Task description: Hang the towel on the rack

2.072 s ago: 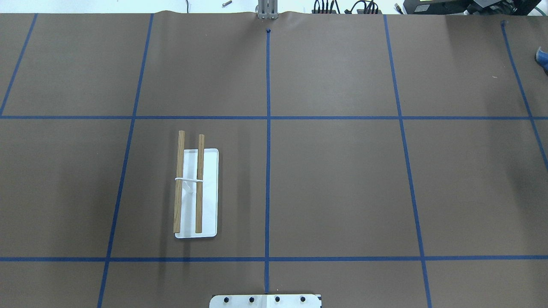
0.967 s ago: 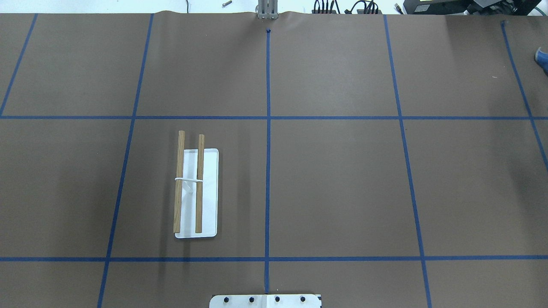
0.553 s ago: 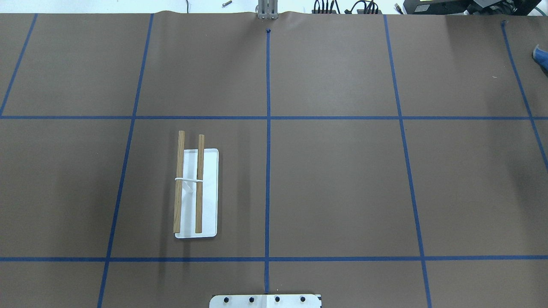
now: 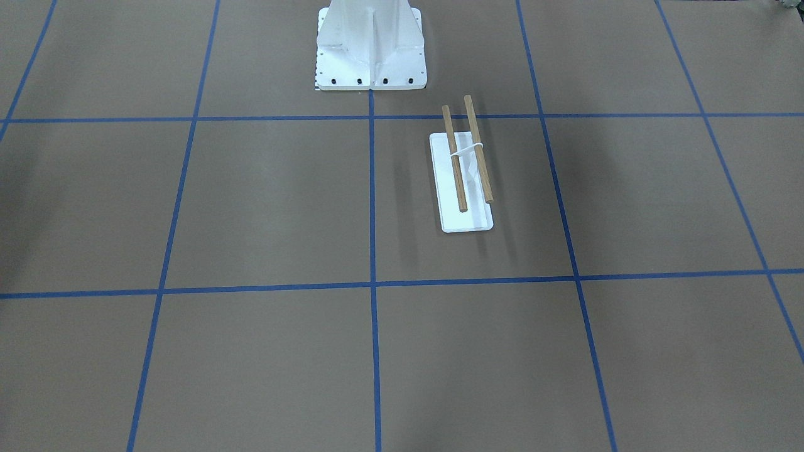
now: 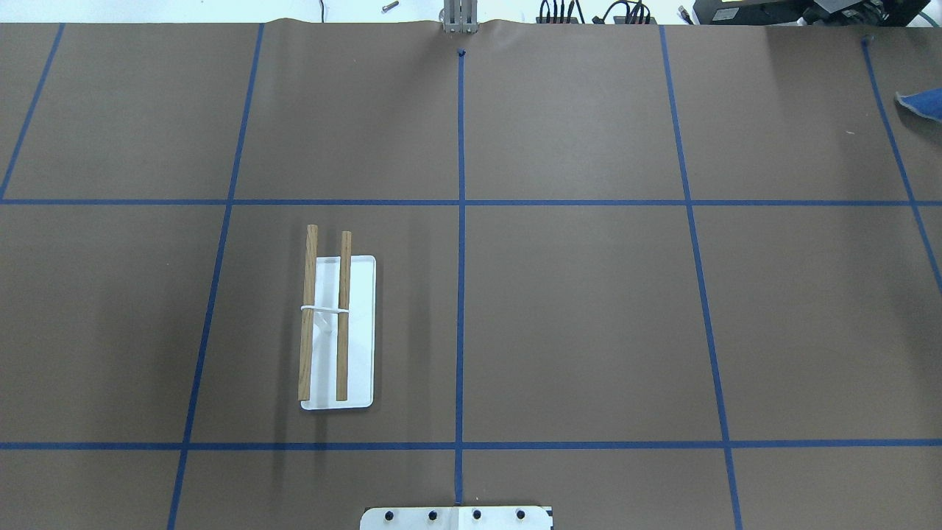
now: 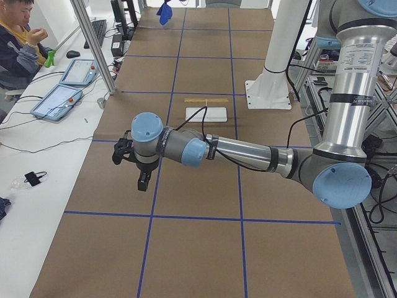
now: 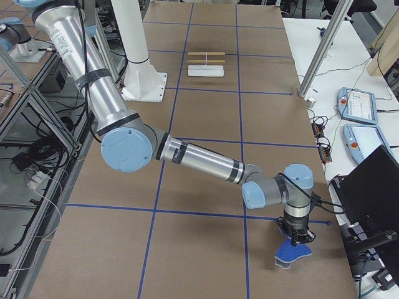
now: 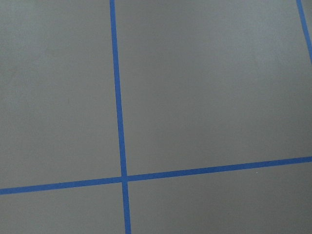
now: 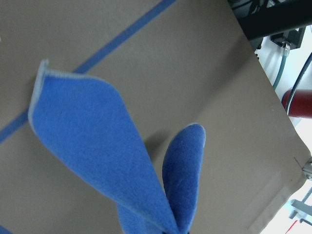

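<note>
Blue towel (image 9: pixel 92 141) under right pincer (image 7: pixel 295 238), well apart from rack (image 5: pixel 360 338)

I see the small rack of two brown wooden dowels on a flat white base (image 5: pixel 358 331) standing on the brown paper-covered table (image 5: pixel 589 316). It is left of the centre line, just ahead of the white ribbed metal pedestal (image 4: pixel 370 44) and off to its left. The royal-blue cloth towel (image 7: pixel 292 252) hangs under the right gripper (image 7: pixel 297 238) over the table's right end, well apart from the rack. The left gripper (image 6: pixel 144 181) hovers over the left end
</note>
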Available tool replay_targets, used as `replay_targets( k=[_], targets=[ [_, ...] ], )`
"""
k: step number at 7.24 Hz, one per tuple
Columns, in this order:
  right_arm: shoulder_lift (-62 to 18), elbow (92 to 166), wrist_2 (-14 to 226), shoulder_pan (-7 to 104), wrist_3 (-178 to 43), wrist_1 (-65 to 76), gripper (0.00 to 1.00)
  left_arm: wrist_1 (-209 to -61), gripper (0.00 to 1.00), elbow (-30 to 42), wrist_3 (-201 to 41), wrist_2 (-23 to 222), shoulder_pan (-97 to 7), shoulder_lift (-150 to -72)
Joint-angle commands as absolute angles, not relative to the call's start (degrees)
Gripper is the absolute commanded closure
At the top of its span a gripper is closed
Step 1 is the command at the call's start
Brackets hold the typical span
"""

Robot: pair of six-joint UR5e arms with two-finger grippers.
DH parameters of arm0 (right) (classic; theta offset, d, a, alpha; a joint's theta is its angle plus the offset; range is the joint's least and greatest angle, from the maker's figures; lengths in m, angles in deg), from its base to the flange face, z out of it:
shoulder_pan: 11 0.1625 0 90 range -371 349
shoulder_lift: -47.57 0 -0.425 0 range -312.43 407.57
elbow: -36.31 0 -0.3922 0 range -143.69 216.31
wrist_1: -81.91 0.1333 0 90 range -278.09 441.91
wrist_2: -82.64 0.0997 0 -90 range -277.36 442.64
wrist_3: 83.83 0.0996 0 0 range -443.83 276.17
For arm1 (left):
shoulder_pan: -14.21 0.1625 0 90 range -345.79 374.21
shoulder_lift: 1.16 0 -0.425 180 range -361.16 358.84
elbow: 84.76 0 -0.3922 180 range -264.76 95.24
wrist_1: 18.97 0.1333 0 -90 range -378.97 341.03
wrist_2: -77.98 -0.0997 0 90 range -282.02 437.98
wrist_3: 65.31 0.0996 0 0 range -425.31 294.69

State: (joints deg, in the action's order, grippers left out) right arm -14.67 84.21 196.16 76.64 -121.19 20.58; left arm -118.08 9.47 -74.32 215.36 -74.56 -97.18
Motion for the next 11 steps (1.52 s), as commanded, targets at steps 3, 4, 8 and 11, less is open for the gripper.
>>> replay_targets(
  k=[3, 4, 8, 11],
  targets=[
    [-17.7, 110.2, 209.2, 77.0, -103.8, -3.6, 1.0, -121.9, 0.02, 9.7, -81.5, 215.4, -73.4, -98.8],
    [-19.0, 115.9, 212.9, 75.5, -96.5, -6.1, 1.0, -126.9, 0.02, 9.7, -88.4, 215.4, -71.3, -99.5],
    [-20.8, 133.0, 214.4, 66.3, -67.0, -6.5, 1.0, -131.1, 0.02, 9.7, -113.3, 215.3, -63.2, -111.3],
    [-15.2, 146.8, 213.6, 55.9, -46.7, -15.5, 1.0, -131.1, 0.02, 12.0, -133.0, 215.4, -58.1, -118.8]
  ],
)
